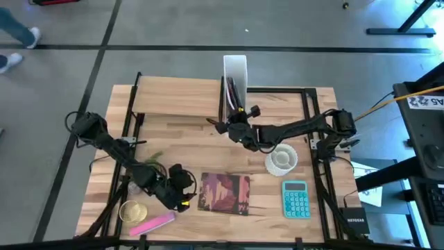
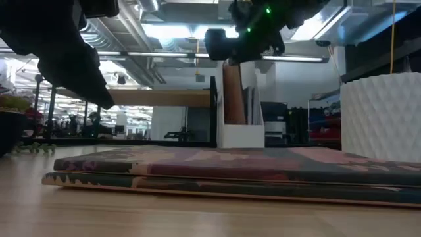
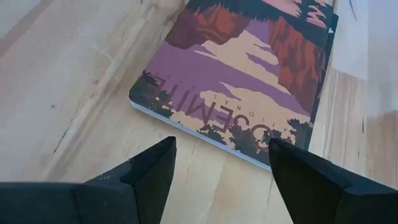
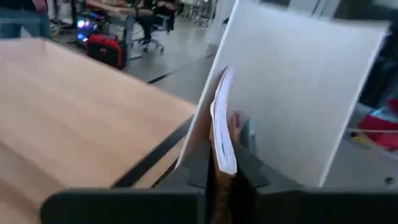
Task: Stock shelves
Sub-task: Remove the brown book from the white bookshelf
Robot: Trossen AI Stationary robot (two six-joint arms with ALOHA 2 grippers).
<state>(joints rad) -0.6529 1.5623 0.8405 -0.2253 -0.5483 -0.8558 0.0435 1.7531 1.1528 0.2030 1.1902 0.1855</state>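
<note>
A Yosemite picture book (image 1: 225, 193) lies flat on the tabletop near the front edge. My left gripper (image 3: 221, 168) stands open just left of it, its fingers short of the book's corner (image 3: 146, 102). My right gripper (image 1: 236, 125) is at the near end of the tall white file box (image 1: 234, 69), shut on a thin brown book (image 2: 231, 92) that stands upright at the box. The raised light-wood shelf plank (image 1: 177, 97) stands left of the box. My right gripper pinches the thin book (image 4: 222, 134) by its two flat faces between its two fingers, the white page edge showing between them. In the low view the book hangs upright below the gripper, and its lower end goes down behind the file box's wall (image 2: 240, 135).
A white ribbed cup (image 1: 282, 160) and a teal calculator (image 1: 296, 199) lie right of the picture book. A gold tape roll (image 1: 130, 210) and a pink object (image 1: 152, 223) lie at the front left. Other books (image 1: 231, 89) stand in the file box.
</note>
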